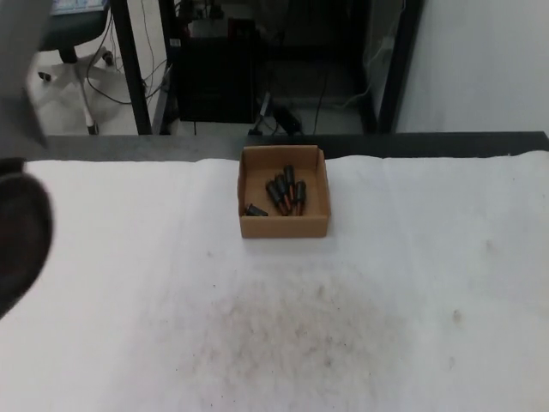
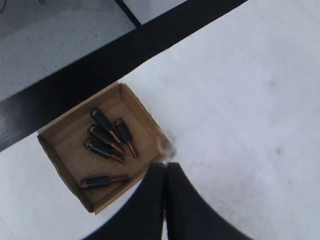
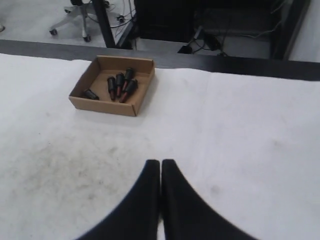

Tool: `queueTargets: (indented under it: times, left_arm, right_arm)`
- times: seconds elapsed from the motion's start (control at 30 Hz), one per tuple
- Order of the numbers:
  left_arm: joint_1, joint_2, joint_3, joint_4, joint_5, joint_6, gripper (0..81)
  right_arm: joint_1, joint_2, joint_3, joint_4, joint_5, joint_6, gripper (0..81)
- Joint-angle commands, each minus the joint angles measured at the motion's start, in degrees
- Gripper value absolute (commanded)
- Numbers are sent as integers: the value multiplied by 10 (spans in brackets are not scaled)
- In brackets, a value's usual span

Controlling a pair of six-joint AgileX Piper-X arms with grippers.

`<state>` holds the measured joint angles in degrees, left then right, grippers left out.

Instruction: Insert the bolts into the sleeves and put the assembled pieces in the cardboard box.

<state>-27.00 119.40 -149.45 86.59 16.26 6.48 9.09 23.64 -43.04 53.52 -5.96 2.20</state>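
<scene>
White cloth bench [image 1: 386,300], office chair [image 1: 84,51] behind. The cardboard box [image 1: 283,227] sits upper middle of the high view with five bolt-in-sleeve pieces [image 1: 283,190] already inside. Left gripper [image 2: 166,170] and right gripper [image 3: 160,167] are both pinched closed, holding nothing. Looks pretty much finished to me.

1. White cloth [image 1: 412,283] covers the whole bench top, lightly wrinkled.
2. There's a broad grey smudge [image 1: 292,330] on the cloth, in the near middle of the high view.
3. A tiny dark speck [image 1: 456,316] sits off to the right of that smudge, well apart from it.
4. Along the far side runs the black bench edge [image 1: 129,148].
5. Beyond it, far left, a chair base [image 1: 81,64] with castors stands on the pale floor.
6. A black upright post [image 1: 129,60] rises just beside the chair; another post [image 1: 396,64] stands to the right.
7. Between the posts there's a dark cabinet [image 1: 214,77], with loose cables [image 1: 330,99] trailing on the floor.
8. Far right, a plain white wall [image 1: 480,60].
</scene>
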Motion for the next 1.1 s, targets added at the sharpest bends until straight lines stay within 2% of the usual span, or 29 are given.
queueTargets:
  times: [0.0,0.2,0.37,0.53,0.77,0.97,1.07]
  left_arm:
    - [-33,-56,-4,24,-42,12,3]
    - [-90,-158,55,24,-114,12,3]
    - [-92,-232,172,6,-169,24,3]
    - [-64,-288,375,-120,-166,-8,3]
    - [-61,-418,756,-278,-163,-52,3]
    - [-42,-619,1032,-400,-180,-111,3]
    - [-29,-739,1116,-433,-201,-142,3]
  right_arm:
    - [-17,-41,22,30,1,-5,8]
    - [-30,-176,83,56,-1,-5,8]
    - [-30,-222,96,58,-1,-2,8]
    - [-30,-221,96,57,-1,9,8]
    - [-30,-221,96,56,-1,3,8]
    - [-30,-221,142,29,-4,5,8]
    - [-30,-221,169,-25,-5,9,8]
